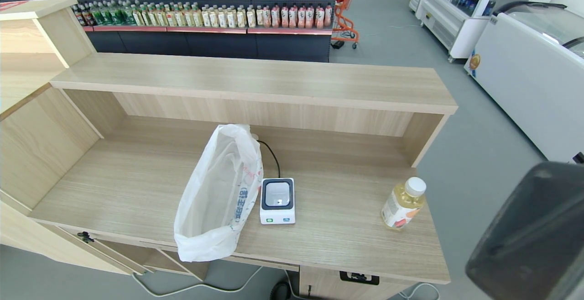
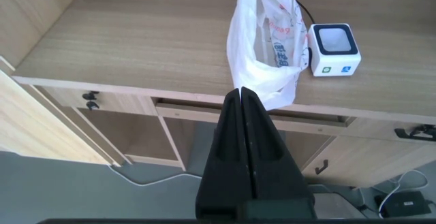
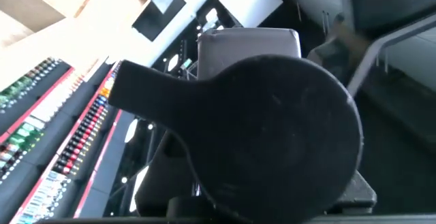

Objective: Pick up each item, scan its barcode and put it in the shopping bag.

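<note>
1. Bottle (image 1: 404,203) stands upright near the counter's (image 1: 137,186) right edge; bag (image 1: 219,195) lies at the front edge, scanner (image 1: 277,200) just beside it.
2. Left gripper (image 2: 242,93) is closed and empty, off the front edge.
3. Right gripper is partly open, most likely holding something.

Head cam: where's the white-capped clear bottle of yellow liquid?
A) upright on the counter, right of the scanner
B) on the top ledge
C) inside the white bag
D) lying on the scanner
A: the clear plastic bottle of yellow liquid stands upright on the light wooden counter, apart from the white square barcode scanner, with the white plastic shopping bag on the scanner's other side.
</note>
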Available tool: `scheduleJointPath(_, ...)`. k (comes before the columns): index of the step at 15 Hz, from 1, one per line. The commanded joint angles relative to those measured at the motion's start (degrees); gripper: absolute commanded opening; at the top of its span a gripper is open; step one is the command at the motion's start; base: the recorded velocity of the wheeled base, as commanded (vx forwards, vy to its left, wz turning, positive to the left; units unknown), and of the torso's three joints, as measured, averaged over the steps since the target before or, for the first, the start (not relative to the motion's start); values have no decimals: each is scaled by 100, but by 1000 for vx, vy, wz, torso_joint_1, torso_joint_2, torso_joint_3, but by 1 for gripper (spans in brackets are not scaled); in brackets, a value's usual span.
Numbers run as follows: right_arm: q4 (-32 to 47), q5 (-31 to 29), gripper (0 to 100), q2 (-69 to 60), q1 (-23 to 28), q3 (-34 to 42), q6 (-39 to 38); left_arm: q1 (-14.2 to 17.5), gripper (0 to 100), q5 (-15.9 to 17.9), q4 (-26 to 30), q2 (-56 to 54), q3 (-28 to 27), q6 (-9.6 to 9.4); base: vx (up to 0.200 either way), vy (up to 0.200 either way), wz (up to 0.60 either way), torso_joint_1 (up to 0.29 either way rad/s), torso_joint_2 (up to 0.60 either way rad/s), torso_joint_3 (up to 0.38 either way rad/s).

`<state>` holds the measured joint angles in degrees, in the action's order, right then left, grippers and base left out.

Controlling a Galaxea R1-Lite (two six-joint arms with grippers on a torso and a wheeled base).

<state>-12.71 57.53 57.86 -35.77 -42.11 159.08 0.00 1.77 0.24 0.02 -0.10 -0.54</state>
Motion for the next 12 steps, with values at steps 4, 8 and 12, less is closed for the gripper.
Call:
scheduleJointPath(4, 23, 4, 0, 191, 0, 62, 18, 0, 0, -1, 2, 6, -8, 1, 0, 0, 0, 0, 0, 0)
scheduleJointPath(8, 23, 4, 0, 182, 8, 89, 18, 0, 0, -1, 2, 6, 1, 1, 0, 0, 0, 0, 0, 0)
scheduleJointPath(12, 23, 4, 0, 182, 26, 89, 18, 0, 0, -1, 2, 6, 1, 1, 0, 0, 0, 0, 0, 0)
